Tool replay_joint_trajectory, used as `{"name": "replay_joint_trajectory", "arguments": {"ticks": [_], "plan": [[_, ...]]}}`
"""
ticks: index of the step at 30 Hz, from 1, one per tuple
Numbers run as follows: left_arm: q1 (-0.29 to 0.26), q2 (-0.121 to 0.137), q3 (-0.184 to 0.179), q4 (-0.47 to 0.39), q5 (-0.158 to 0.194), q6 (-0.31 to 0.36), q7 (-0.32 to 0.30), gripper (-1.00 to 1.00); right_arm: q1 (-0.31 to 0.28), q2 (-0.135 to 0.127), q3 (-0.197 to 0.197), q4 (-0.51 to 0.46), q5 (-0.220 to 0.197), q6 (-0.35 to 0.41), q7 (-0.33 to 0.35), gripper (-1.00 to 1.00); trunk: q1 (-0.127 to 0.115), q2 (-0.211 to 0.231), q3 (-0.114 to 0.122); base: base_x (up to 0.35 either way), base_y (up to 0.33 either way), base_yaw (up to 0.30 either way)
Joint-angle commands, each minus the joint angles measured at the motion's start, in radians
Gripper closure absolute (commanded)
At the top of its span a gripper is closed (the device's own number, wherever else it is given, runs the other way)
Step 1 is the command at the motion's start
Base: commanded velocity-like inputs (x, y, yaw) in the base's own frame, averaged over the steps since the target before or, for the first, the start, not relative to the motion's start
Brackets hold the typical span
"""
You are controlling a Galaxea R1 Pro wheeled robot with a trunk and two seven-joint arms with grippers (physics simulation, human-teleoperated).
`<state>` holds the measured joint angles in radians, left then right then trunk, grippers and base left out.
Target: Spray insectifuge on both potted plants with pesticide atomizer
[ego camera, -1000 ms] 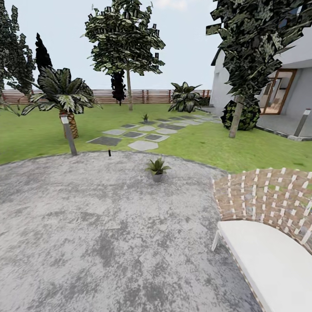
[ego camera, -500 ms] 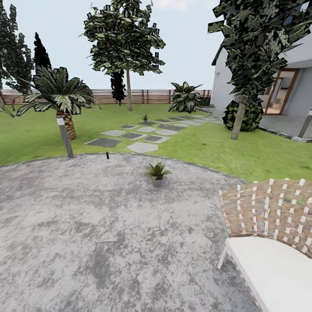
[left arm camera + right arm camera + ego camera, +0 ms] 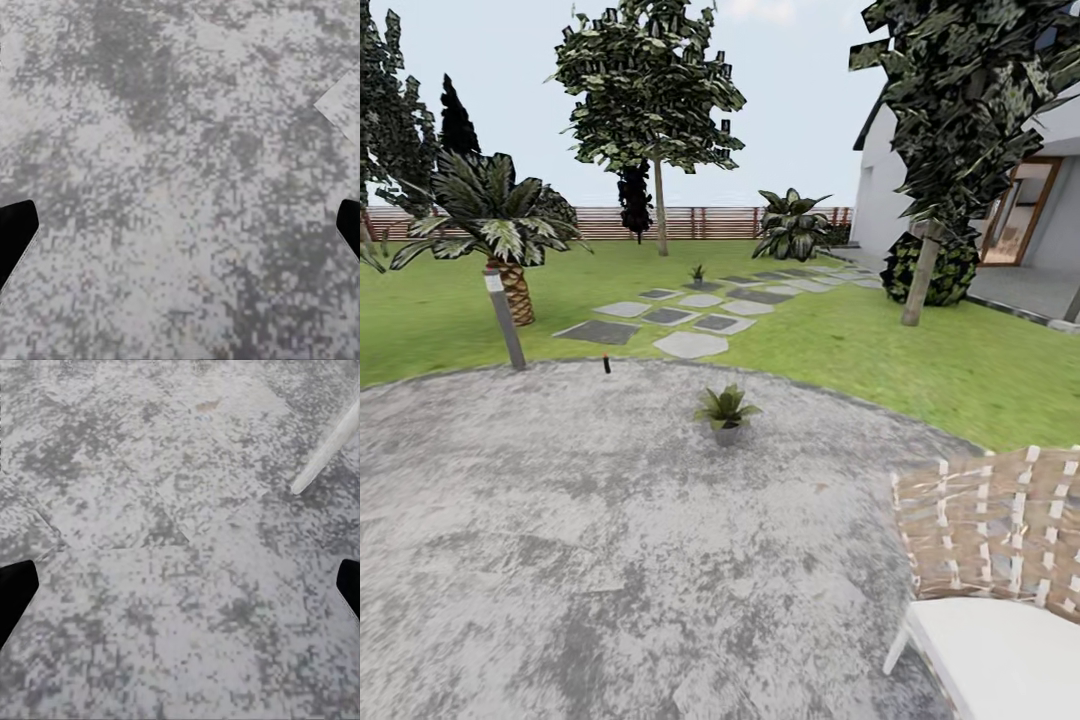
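A: Pincer status?

B: Left pincer [image 3: 180, 232]: fingertips wide apart, nothing between them, bare grey patio [image 3: 180, 150] beneath. Right pincer [image 3: 180, 592]: likewise spread and empty, with a pale chair leg [image 3: 326, 454] off beyond one tip.

A: Task progress?

B: Judged as not started. Nothing picked up, nothing sprayed. The spray bottle [image 3: 606, 364] appears to be the small dark upright item at the patio's far rim, well ahead of both pincers. One potted plant [image 3: 726, 410] stands on the paving, nearer; the second plant [image 3: 697, 272] sits far off among the stepping stones [image 3: 690, 344]. Wicker chair [image 3: 1000, 540] close by the right arm.
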<state>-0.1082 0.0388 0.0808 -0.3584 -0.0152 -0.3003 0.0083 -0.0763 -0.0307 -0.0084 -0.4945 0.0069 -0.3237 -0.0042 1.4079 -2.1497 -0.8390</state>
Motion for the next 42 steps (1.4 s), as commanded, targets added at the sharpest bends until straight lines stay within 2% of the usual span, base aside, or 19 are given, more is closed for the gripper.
{"name": "replay_joint_trajectory", "arguments": {"ticks": [1, 11, 42], "plan": [[-0.001, 0.0, 0.002, 0.001, -0.002, -0.003, 0.001, -1.0, 0.0, 0.0, -0.001, 0.001, 0.001, -0.003, 0.0, -1.0, 0.0, 0.0, -0.001, 0.336, 0.0, 0.119], [-0.001, 0.0, 0.002, 0.0, -0.002, -0.003, 0.001, -1.0, 0.0, 0.0, -0.001, 0.001, 0.001, -0.003, 0.0, -1.0, 0.0, 0.0, -0.001, 0.336, 0.0, 0.206], [-0.001, 0.0, 0.002, 0.0, -0.002, -0.003, 0.001, -1.0, 0.0, 0.0, -0.002, 0.001, 0.0, -0.003, 0.0, -1.0, 0.0, 0.0, -0.001, 0.336, 0.0, 0.275]]}}
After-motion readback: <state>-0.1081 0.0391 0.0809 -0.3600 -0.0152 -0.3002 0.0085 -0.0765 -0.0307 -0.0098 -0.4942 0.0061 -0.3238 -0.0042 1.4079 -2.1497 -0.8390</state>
